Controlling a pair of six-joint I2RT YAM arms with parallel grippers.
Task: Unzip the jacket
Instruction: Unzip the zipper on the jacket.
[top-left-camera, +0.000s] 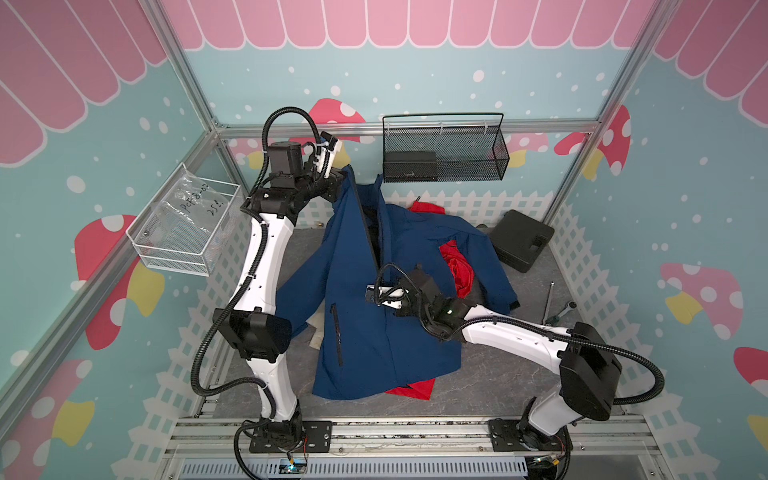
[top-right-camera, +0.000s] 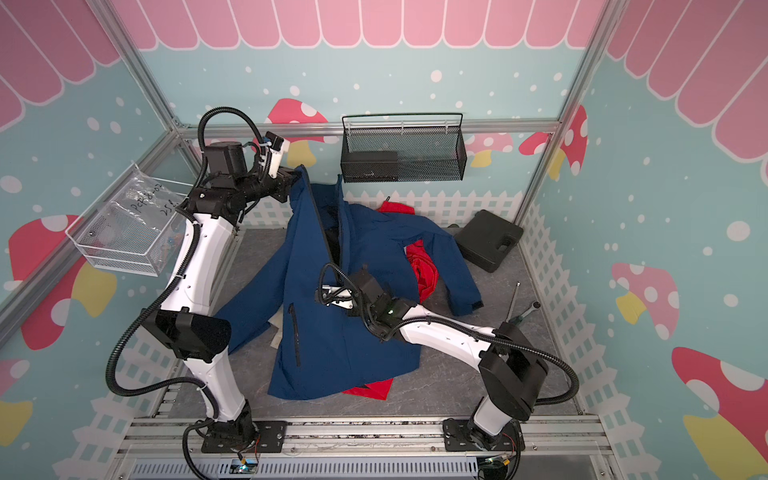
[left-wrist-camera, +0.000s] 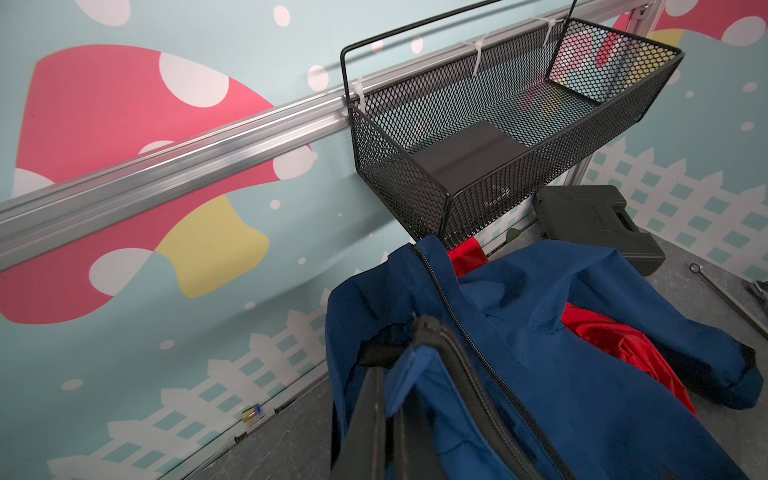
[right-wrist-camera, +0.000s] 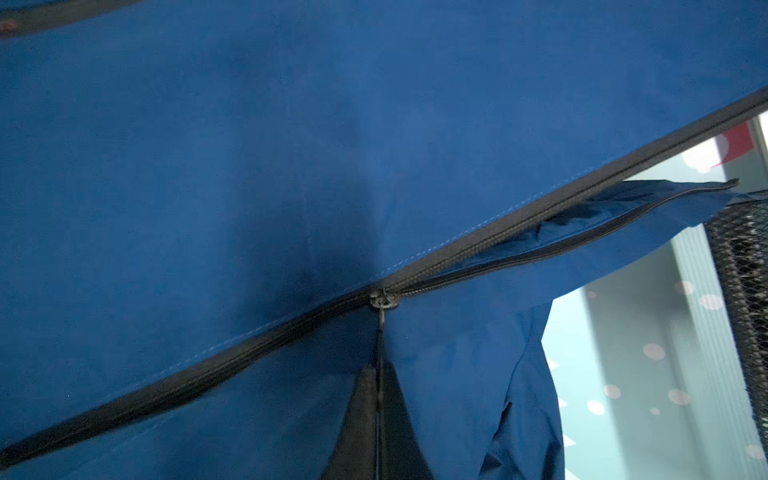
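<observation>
A blue jacket (top-left-camera: 374, 332) (top-right-camera: 332, 340) lies on the grey table in both top views, its collar end lifted at the back. My left gripper (top-left-camera: 340, 178) (left-wrist-camera: 395, 368) is shut on the collar edge beside the black zipper teeth (left-wrist-camera: 469, 374). The zipper is parted from the collar down to the slider (right-wrist-camera: 383, 300), about midway down the front. My right gripper (top-left-camera: 405, 277) (right-wrist-camera: 378, 370) hovers over the jacket's middle. It is shut on the thin pull cord (right-wrist-camera: 380, 336) hanging from the slider. Below the slider the zipper stays closed.
A black mesh basket (top-left-camera: 444, 153) hangs on the back wall just beyond the raised collar. A clear wire basket (top-left-camera: 183, 232) juts from the left wall. A black case (top-left-camera: 521, 241), a red garment (top-left-camera: 459, 270) and loose tools (top-left-camera: 557, 307) lie to the right.
</observation>
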